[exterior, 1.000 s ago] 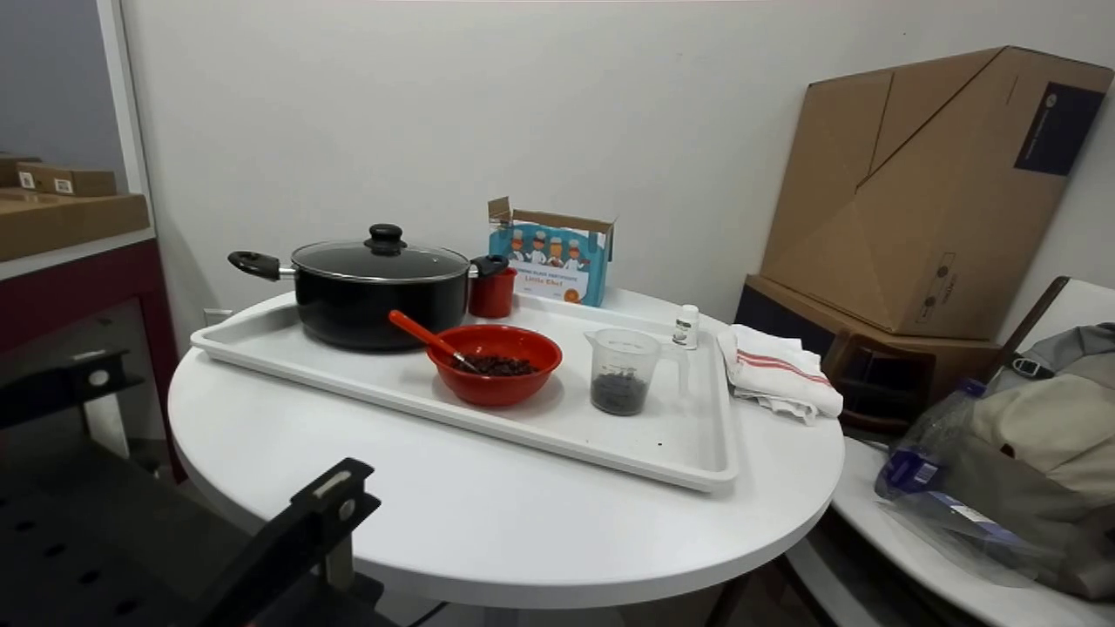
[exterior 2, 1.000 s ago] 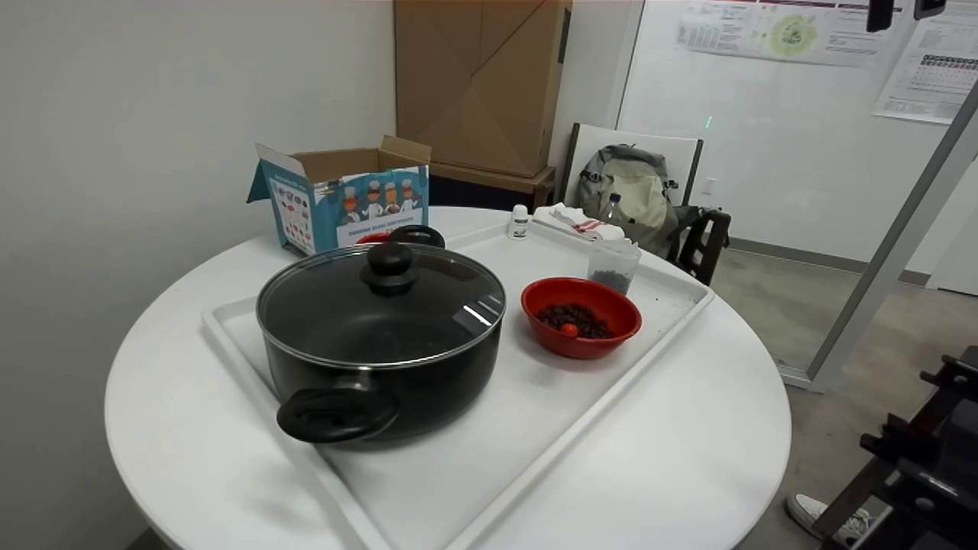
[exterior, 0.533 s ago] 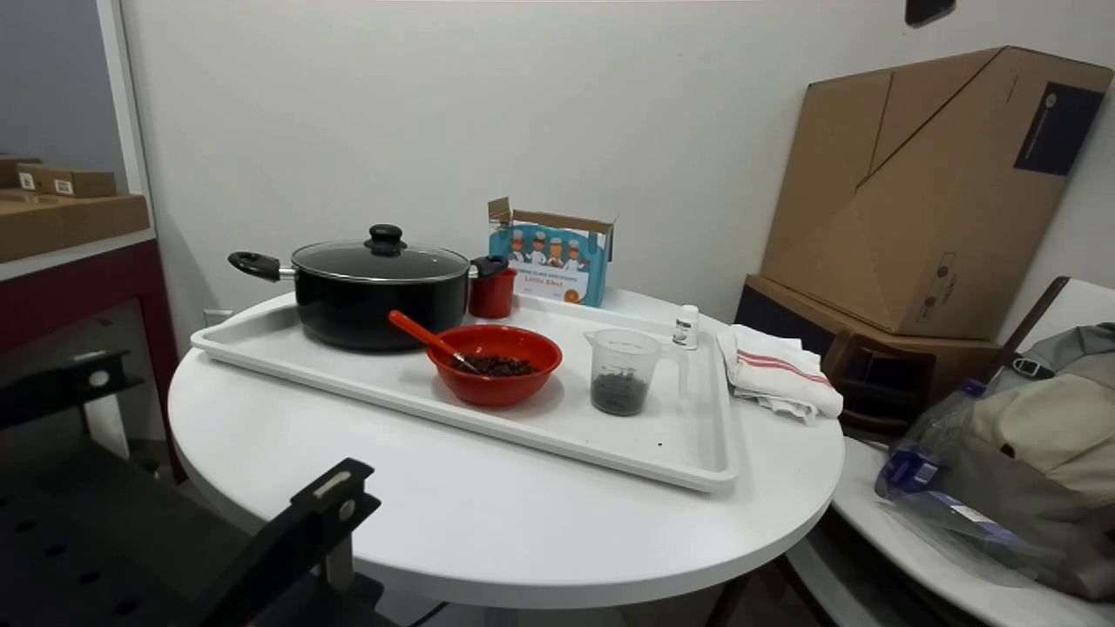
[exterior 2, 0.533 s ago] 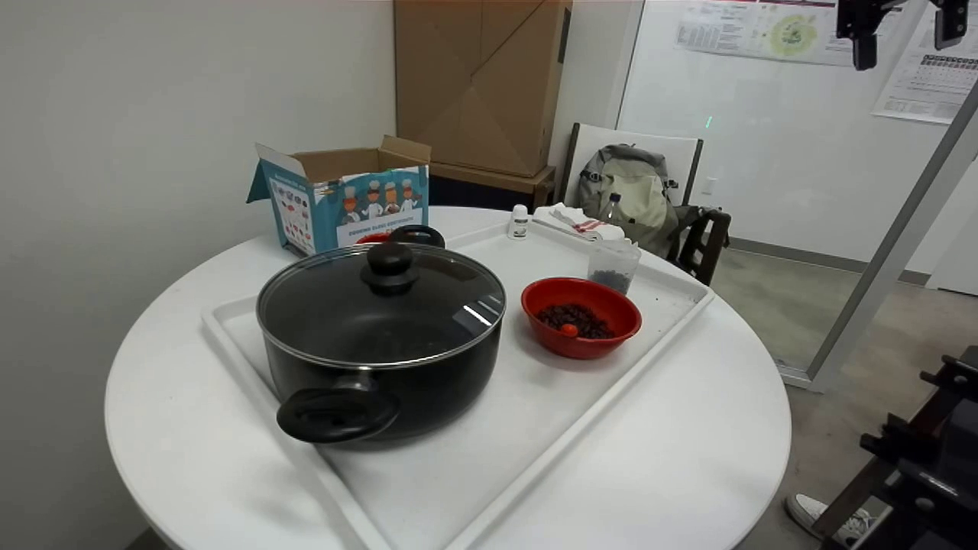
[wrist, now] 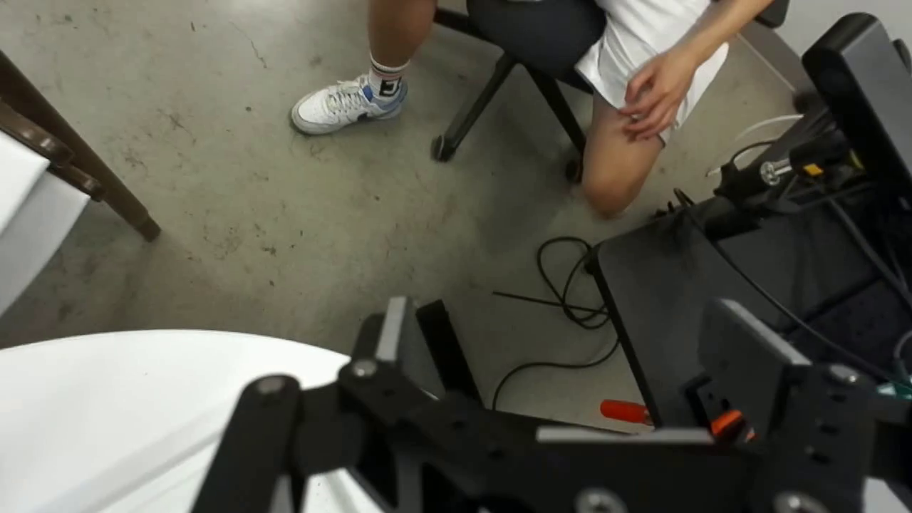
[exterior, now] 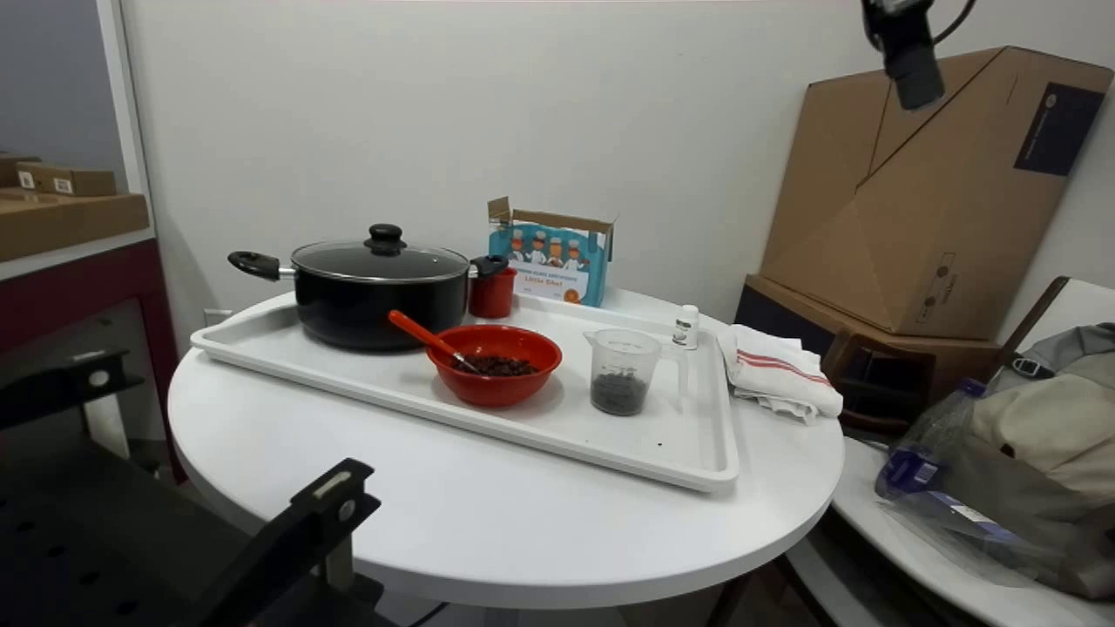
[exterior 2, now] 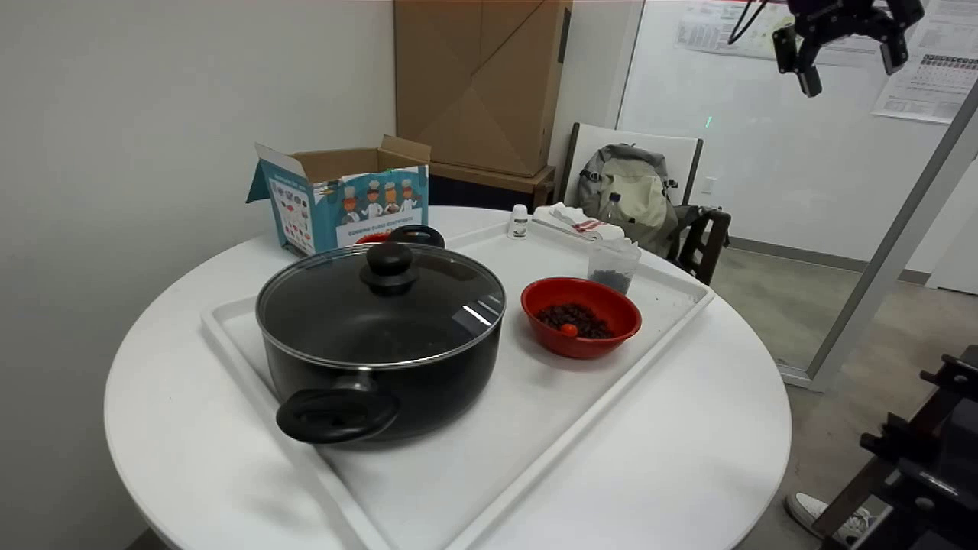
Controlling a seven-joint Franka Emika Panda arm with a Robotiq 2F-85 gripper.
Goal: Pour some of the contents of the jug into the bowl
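Observation:
The clear jug [exterior: 622, 370] stands upright on the white tray, with dark contents at its bottom and its handle to the right in an exterior view. It also shows, partly behind the bowl, in an exterior view [exterior 2: 613, 267]. The red bowl [exterior: 493, 392] sits beside the jug with dark pieces inside and a red-handled utensil leaning out. The bowl also shows in an exterior view [exterior 2: 579, 347]. My gripper [exterior 2: 852, 72] is open and empty, high above and away from the jug. In the wrist view the open fingers [wrist: 568, 320] have nothing between them; jug and bowl are out of view.
The white tray [exterior: 566, 442] lies on the round table [exterior: 418, 496]. It also bears a black lidded pot [exterior: 379, 309], a red cup [exterior: 493, 294] and a small white bottle [exterior: 686, 327]. A blue box [exterior: 557, 261] and folded towel [exterior: 775, 370] are near. A seated person's leg [wrist: 616, 171] shows.
My gripper has come down into both exterior views from the top edge, moving left in one of them. It stays open. Jug, bowl and pot have not moved.

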